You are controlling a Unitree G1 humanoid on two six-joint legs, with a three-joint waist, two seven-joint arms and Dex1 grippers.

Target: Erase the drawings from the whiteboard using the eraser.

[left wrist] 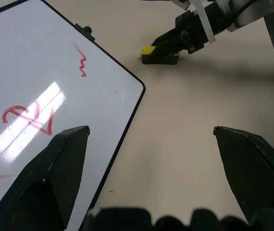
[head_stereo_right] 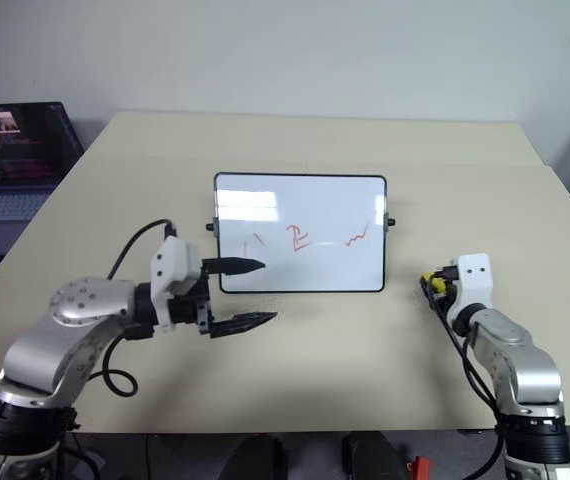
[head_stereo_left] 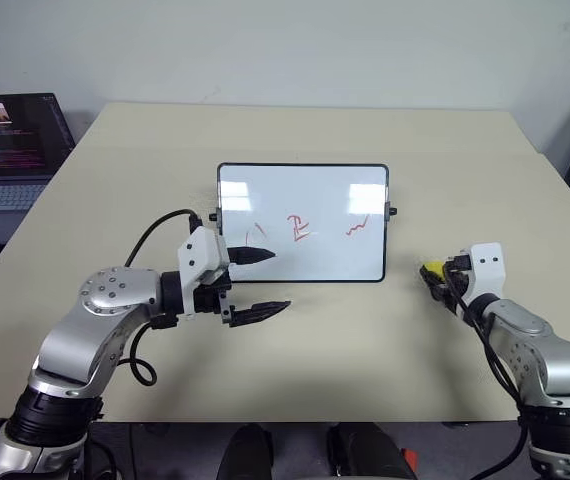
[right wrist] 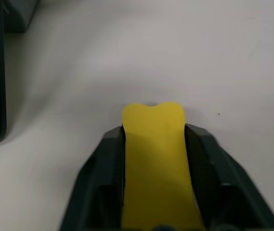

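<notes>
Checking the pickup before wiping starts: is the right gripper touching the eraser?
Touching. The right wrist view shows the right gripper with both fingers pressed against the sides of the yellow eraser.

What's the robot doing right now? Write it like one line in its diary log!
right end effector: shut on eraser, on table | left end effector: open, by whiteboard | drawings: three, unerased

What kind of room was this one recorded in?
Probably an office or lab: a plain beige table, an open laptop on a side desk, a bare white wall.
</notes>
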